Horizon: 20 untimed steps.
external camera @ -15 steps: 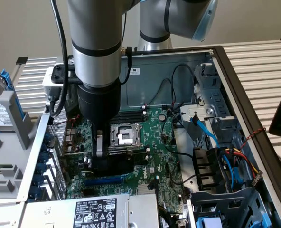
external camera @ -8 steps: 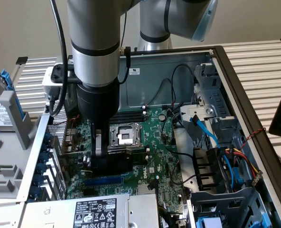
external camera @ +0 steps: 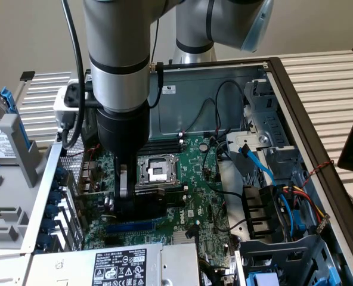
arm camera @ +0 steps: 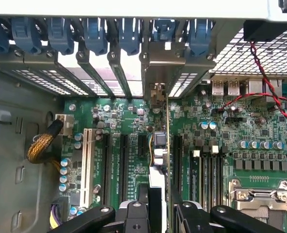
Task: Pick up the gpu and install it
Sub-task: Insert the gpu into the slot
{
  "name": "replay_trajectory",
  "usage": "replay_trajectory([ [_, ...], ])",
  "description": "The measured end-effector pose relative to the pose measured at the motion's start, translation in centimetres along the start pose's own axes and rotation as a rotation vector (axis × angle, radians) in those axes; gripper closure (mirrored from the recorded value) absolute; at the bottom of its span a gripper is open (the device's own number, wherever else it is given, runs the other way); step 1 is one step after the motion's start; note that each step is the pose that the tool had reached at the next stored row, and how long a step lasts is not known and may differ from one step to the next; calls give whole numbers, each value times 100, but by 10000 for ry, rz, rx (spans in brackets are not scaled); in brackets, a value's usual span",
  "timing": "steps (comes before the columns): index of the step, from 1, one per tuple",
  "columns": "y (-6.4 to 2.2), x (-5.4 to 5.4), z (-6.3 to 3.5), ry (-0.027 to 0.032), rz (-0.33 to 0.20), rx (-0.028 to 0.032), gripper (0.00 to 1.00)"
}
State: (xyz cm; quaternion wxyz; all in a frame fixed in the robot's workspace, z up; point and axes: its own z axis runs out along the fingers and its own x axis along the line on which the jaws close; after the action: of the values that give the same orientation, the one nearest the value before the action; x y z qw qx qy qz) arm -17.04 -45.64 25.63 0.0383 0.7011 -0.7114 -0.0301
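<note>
The tool (arm camera: 160,206) grips the gpu (arm camera: 159,145) upright over the motherboard (arm camera: 119,119) slots, its bracket beside blue clips (arm camera: 92,34).

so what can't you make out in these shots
- Wrist view: the gpu is edge-on, so its own body hides whether its lower edge is seated.
- Exterior view: the arm and gripper cover the card's seating.
- Exterior view: the power supply label is cut off by the picture's edge.
</note>
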Motion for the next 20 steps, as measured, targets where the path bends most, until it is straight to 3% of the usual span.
replay_trajectory([
  [20, 26, -19, 43, -1, 0, 1, 73],
])
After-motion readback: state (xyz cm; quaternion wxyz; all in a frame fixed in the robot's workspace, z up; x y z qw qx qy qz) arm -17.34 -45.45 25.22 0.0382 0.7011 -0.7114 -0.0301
